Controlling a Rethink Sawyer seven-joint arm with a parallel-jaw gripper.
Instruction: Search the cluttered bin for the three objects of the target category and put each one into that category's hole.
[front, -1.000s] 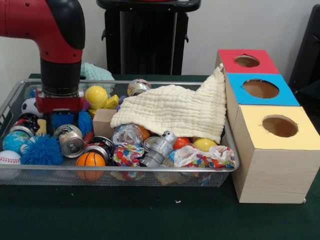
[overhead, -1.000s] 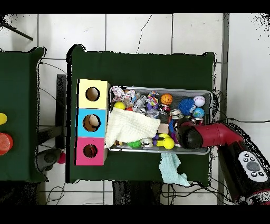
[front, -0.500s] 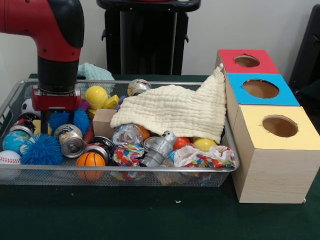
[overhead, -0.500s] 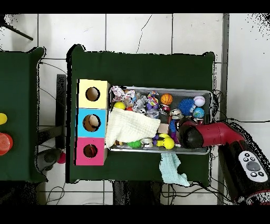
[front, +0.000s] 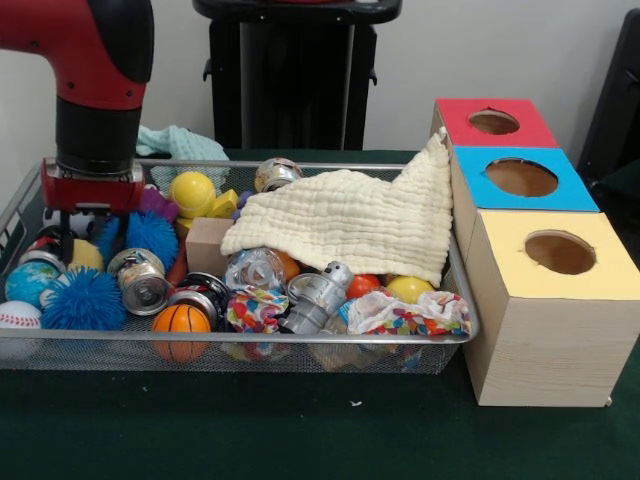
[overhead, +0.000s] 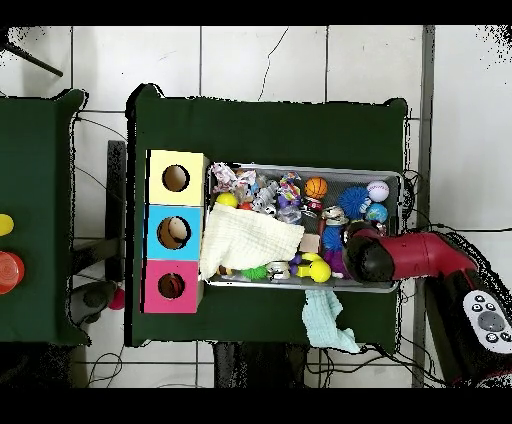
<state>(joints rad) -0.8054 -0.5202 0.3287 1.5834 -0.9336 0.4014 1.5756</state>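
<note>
Red and black, the arm (front: 95, 90) in the front view has lifted and slid toward the wire bin's (front: 240, 340) left end over the past second. Its gripper (front: 88, 228) now hangs above the blue spiky ball (front: 82, 300) and the tin can (front: 140, 282). It is open, and nothing visibly came up with it, so this looks like a withdrawal without a pick.

In the overhead view, the arm's head (overhead: 365, 258) has shifted toward the bin's right end, well apart from the three holed boxes (overhead: 152, 232) at its left end. The balls, cans and cloths remain in the bin, and the cream cloth (overhead: 245, 240) still covers part of it.
</note>
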